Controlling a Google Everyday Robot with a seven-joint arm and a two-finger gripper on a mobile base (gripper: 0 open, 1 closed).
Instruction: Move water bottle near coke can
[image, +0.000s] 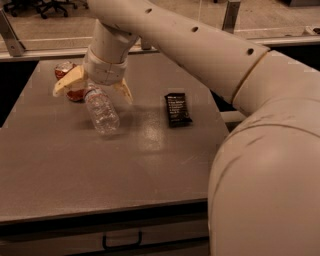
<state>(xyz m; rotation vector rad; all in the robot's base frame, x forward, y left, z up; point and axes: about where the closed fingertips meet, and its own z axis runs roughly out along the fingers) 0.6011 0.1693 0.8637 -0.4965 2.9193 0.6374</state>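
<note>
The water bottle (102, 111), clear and ribbed, stands tilted on the grey table (125, 170), its top end pointing toward the gripper. The coke can (69, 82), red with a silver top, lies just left of and behind the bottle, close to it, partly hidden by a finger. The gripper (94, 90) hangs just above the bottle's top end with its pale fingers (65, 85) spread wide to either side. It is open and holds nothing.
A flat black packet (178, 109) lies on the table to the right of the bottle. The large white arm crosses the upper right and fills the right side of the view. A drawer handle (121, 242) shows under the table's front edge.
</note>
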